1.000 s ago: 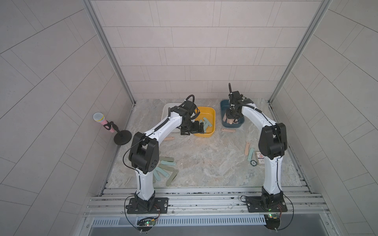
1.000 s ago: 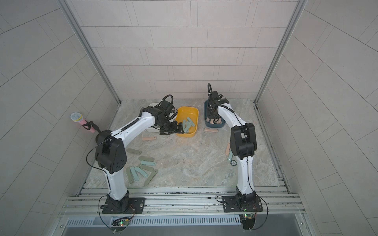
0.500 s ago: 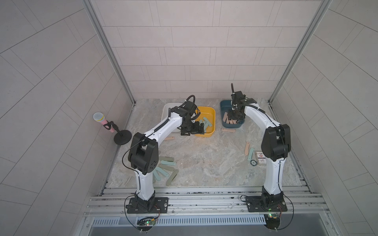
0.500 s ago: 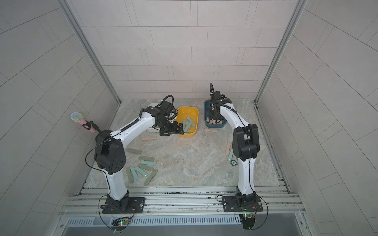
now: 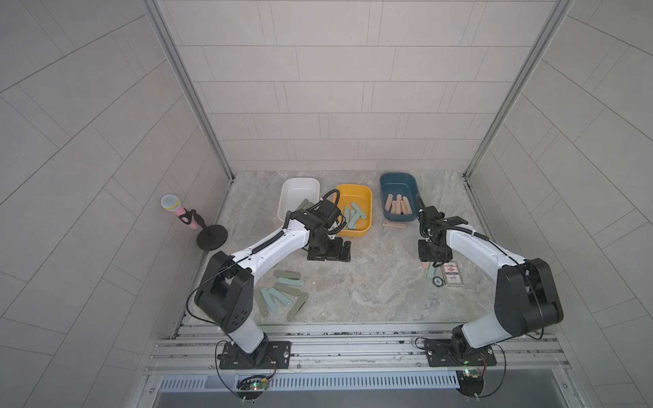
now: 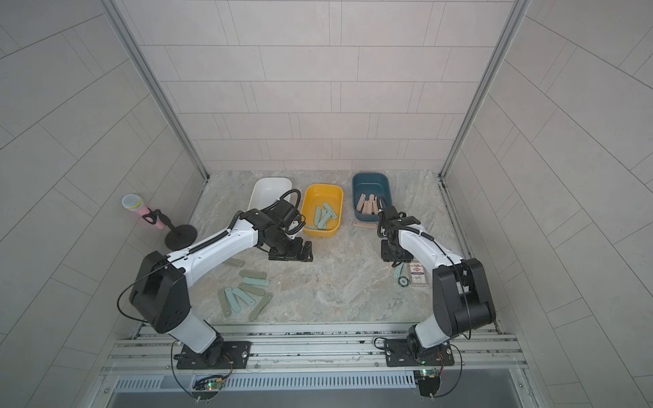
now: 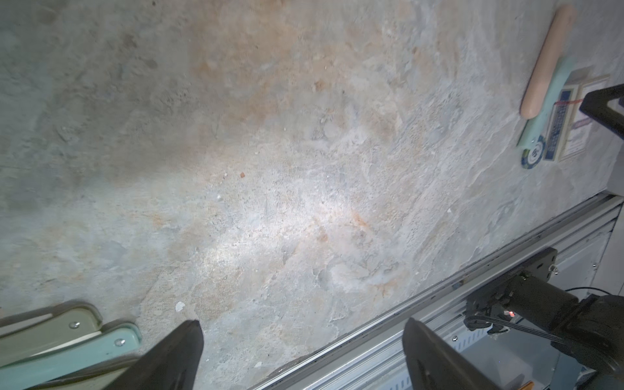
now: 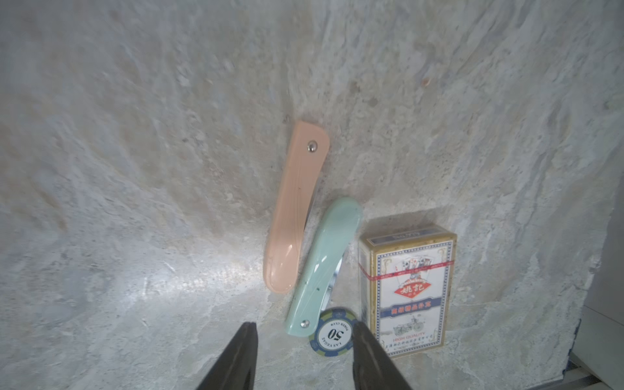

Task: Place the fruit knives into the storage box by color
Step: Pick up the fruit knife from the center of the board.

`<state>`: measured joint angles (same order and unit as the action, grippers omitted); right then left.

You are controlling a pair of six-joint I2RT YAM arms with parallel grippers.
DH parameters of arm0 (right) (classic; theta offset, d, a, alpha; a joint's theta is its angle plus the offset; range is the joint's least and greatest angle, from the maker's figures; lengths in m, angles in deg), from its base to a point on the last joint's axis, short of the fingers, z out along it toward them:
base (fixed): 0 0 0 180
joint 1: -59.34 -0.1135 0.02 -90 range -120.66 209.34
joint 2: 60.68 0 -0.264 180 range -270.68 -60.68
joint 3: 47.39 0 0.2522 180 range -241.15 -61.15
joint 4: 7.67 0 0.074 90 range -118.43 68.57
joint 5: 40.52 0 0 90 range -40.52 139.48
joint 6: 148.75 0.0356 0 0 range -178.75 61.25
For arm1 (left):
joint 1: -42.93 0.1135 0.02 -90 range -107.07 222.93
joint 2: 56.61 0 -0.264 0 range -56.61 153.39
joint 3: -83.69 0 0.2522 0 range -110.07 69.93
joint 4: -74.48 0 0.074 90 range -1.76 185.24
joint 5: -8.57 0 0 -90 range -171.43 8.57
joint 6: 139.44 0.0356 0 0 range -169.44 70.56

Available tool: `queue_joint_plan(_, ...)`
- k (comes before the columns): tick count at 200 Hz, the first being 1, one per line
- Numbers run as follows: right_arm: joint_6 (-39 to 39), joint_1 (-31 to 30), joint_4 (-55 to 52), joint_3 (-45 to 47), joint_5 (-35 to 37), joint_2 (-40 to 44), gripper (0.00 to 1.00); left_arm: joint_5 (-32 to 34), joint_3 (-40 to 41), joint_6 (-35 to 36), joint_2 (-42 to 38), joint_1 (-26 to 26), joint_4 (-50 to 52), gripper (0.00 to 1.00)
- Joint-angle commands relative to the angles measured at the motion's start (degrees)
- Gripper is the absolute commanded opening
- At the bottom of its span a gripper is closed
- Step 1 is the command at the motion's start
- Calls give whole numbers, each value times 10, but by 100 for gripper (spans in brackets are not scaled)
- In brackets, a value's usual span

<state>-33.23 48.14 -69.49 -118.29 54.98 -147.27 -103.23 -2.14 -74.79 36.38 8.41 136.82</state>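
From above, my right wrist (image 5: 435, 234) covers most of what lies under it. Only a sliver of the peach knife (image 5: 426, 263) and of the teal knife (image 5: 430, 272) peeks out beside the card pack (image 5: 452, 277), right of the yellow box (image 5: 353, 234) and nearer my bases. The right wrist camera shows those 2 knives whole, folded shut and lying side by side on the tabletop (image 8: 135, 169). The teal one's riveted end meets a poker chip (image 8: 332, 334) printed 50. Whether the 2 knives touch each other I cannot tell. My right jaws hang over that chip, parted, pinching nothing.

My left arm (image 5: 268, 247) hides the near corner of the white box (image 5: 298, 181), left of the yellow box, so the olive knives (image 5: 303, 204) in it show only as ends. 1 olive knife (image 6: 234, 262) beside that arm shows in a top view but not in both. The heap of olive and teal knives (image 5: 282, 293), left of the yellow box and closer to my bases, appears in the left wrist view only in part, cut off by the edge. My left jaws hover just in front of the yellow box, spread wide over bare tabletop, holding nothing.

Teal knives (image 5: 353, 216) lie in the yellow box and peach knives (image 5: 397, 206) in the blue box (image 5: 397, 178) to its right, too small to count. 1 stray peach knife (image 5: 394, 224) lies on the tabletop just right of the yellow box.
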Motion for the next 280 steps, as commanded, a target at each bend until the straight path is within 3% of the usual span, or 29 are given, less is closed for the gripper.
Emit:
queue_joint_plan(1, 9, 2, 39, 2, 12, -3, 48, 7, 17, -6, -20, 0, -16, 100)
queue_joint_plan(53, 17, 2, 81, 4, -8, -56, 41, 11, 19, 1, -20, 0, -15, 100)
queue_joint_plan(135, 25, 6, 94, 25, 1, -86, 40, 16, 16, 8, -8, 0, -12, 100)
queue_joint_plan(212, 31, 20, 115, 30, -36, -107, 40, 16, 6, 9, -3, 0, -8, 100)
queue_joint_plan(280, 45, 25, 125, 45, -68, -111, 29, 27, -17, 15, 4, 1, 8, 100)
